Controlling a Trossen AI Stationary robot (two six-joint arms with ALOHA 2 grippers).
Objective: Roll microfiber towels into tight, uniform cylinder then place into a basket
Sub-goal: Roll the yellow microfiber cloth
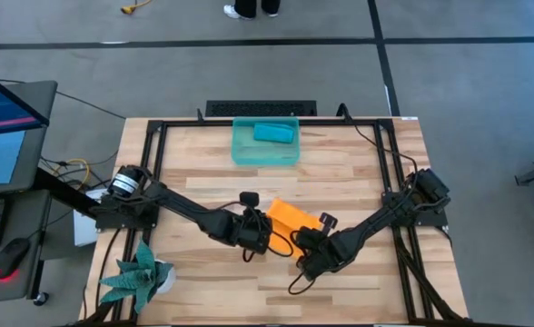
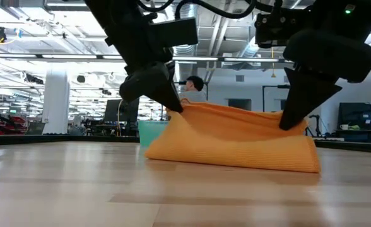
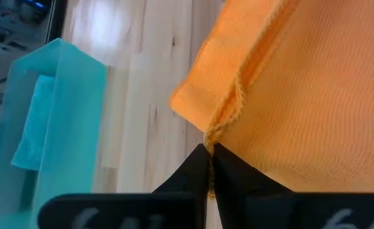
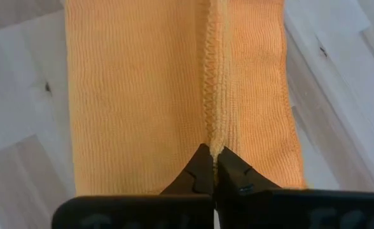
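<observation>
The orange towel (image 1: 291,216) lies folded near the table's middle, its near edge raised between my two grippers and its lower fold (image 2: 236,157) on the table. My left gripper (image 1: 265,229) is shut on its left near corner; my right gripper (image 1: 309,242) is shut on its right near end. The teal basket (image 1: 265,142) stands at the far middle with the rolled teal-blue towel (image 1: 273,133) inside; basket and towel also show in the left wrist view (image 3: 53,127). My left gripper pinches the orange towel's stitched hem (image 3: 220,127) at a corner between its two fingertips, slanting down from the table's left. The cloth there is lifted; its far part lies on the table. My right gripper pinches the stitched hem (image 4: 214,137) at the towel's near end between its fingertips, slanting down from the right, the hem running away along the fingers. The cloth between both grippers sags slightly (image 2: 236,116).
A black metal frame (image 1: 158,136) borders the table. A green spiky plant (image 1: 140,272) stands at the near left corner. Bare wood lies between the towel and the basket and along the near edge.
</observation>
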